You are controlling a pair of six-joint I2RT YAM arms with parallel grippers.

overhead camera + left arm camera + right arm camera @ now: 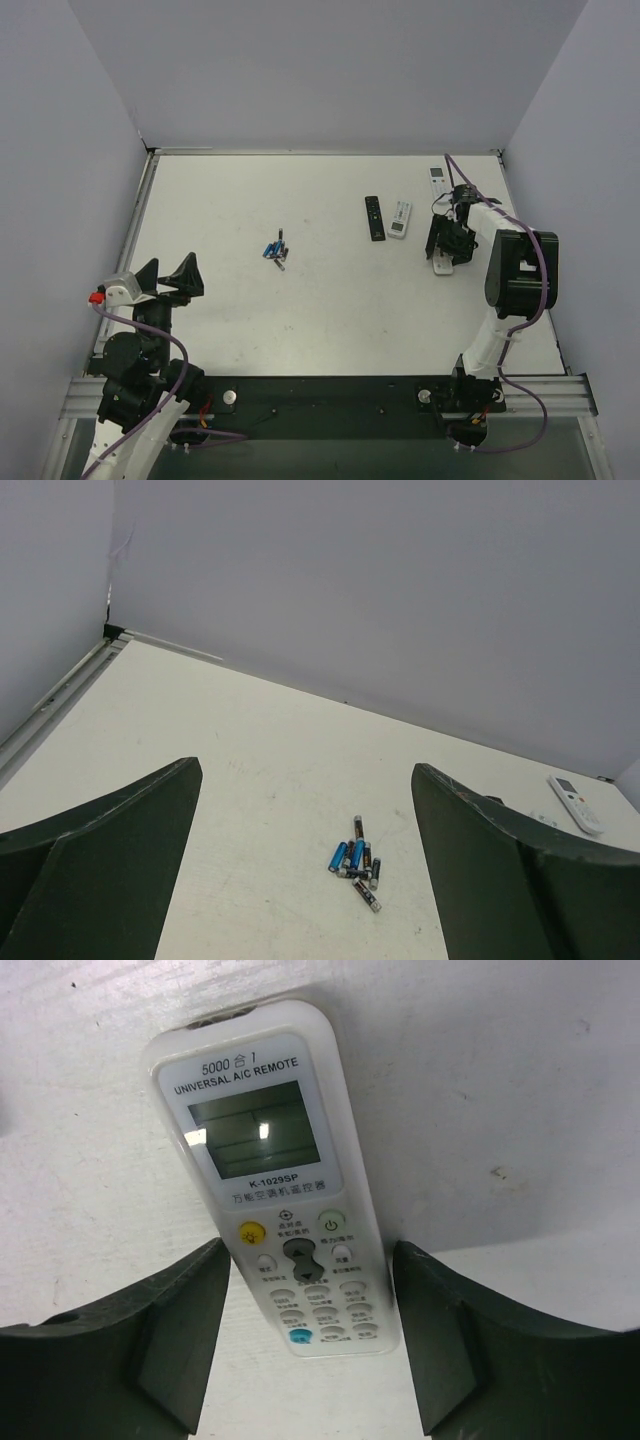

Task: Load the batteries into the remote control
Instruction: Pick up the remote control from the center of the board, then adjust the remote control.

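The remote control (272, 1190) lies face up on the white table, its screen and buttons showing. My right gripper (310, 1260) is open and straddles its lower button end, with a narrow gap on each side between the dark fingers (180, 1340) and the casing. In the top view the right gripper (445, 250) hangs over the remote control (443, 267) at the right of the table. The batteries (276, 250), several blue and dark ones, lie in a loose heap near the table's middle. My left gripper (168, 272) stands wide open and empty at the near left, facing the batteries (356, 862).
A slim black remote (374, 217) and a white remote (400, 218) lie side by side left of the right arm. Another white remote (438, 180) lies by the back right corner, also visible as the white remote (577, 804). Pale grey walls enclose the table.
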